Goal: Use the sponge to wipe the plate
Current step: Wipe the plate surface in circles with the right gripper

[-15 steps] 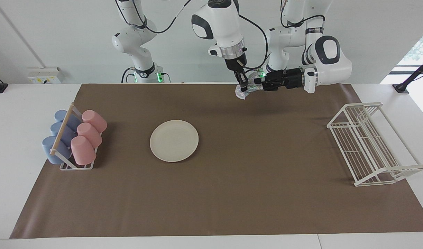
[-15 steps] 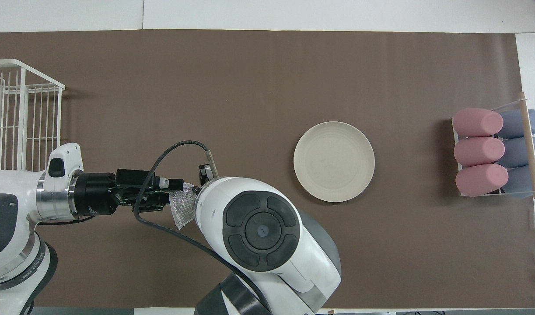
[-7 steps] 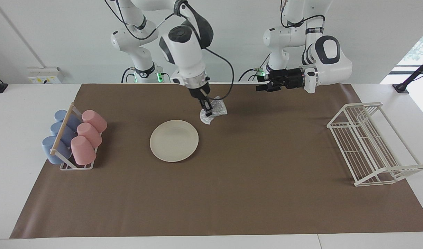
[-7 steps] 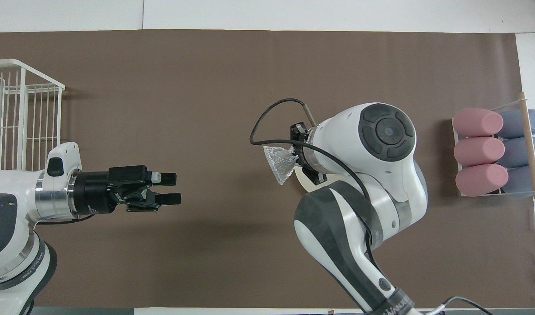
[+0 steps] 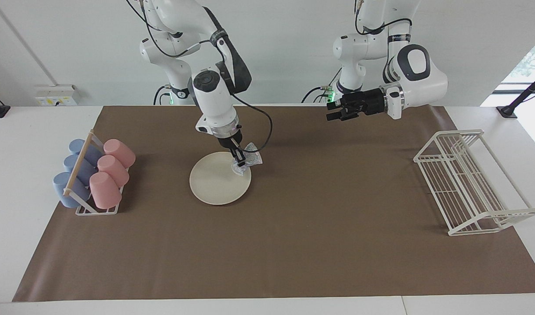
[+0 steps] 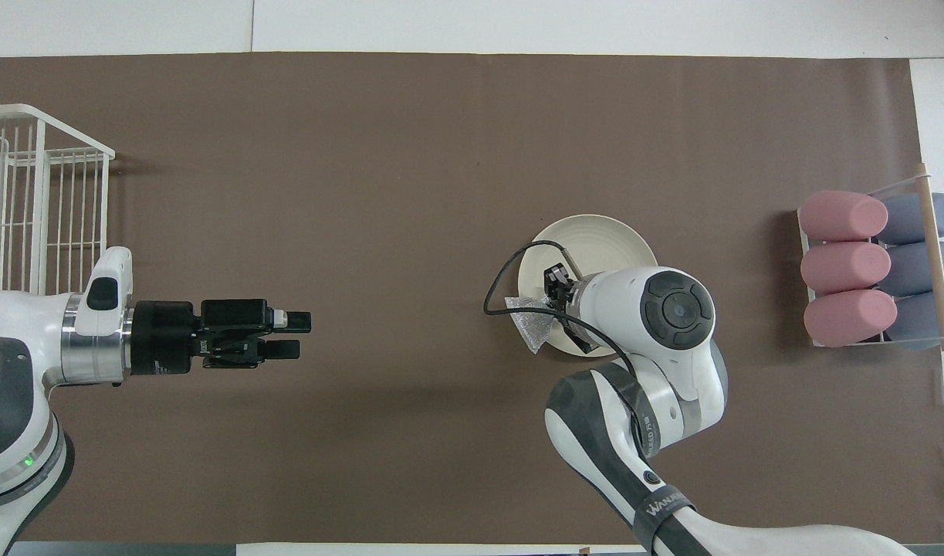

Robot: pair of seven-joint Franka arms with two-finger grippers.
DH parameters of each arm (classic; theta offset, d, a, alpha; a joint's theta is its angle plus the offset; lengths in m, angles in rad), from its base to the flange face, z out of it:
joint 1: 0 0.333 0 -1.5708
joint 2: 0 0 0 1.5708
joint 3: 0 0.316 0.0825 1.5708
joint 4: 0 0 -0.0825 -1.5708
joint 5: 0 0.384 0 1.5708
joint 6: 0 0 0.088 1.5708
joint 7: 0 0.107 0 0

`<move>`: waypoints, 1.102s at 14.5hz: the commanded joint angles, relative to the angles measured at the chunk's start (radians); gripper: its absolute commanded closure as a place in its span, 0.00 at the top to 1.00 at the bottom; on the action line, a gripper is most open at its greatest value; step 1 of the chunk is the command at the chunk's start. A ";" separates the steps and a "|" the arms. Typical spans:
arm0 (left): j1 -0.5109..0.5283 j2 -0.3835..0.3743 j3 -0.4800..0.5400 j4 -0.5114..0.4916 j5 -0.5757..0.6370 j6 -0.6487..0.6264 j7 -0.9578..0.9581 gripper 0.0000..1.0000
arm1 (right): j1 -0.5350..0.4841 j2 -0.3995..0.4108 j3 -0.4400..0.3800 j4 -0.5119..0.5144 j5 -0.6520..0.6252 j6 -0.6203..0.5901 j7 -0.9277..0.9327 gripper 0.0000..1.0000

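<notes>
right gripper (image 5: pixel 238 158): clamped on the sponge (image 5: pixel 249 161), low over the plate's rim at about 2 o'clock in the facing view
left gripper (image 5: pixel 333 111): fingers spread, holding nothing, waiting over the mat (image 5: pixel 337 197)
plate (image 5: pixel 215 181): flat on the mat, near the cup rack (image 5: pixel 94 175)
handling: sponge looks soft, light; pinch one edge. Plate rigid, may slide.

Cream plate (image 5: pixel 217 181) — silvery glitter sponge (image 5: pixel 248 162) — brown mat (image 5: pixel 293 245).

White wall (image 5: pixel 66 48), white table (image 5: pixel 26 131), brown mat (image 5: pixel 293 245), bright window (image 5: pixel 529 57)
</notes>
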 commanded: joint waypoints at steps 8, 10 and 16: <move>0.023 0.008 -0.001 0.172 0.184 0.014 -0.032 1.00 | -0.183 0.065 0.011 -0.058 -0.003 0.135 -0.395 0.00; 0.029 0.011 -0.001 0.175 0.184 0.016 -0.039 1.00 | -0.223 0.069 0.011 -0.057 -0.003 0.149 -0.491 0.00; 0.018 0.012 -0.004 0.180 0.271 0.045 -0.080 1.00 | -0.116 0.065 0.014 -0.061 0.009 0.157 -0.266 0.00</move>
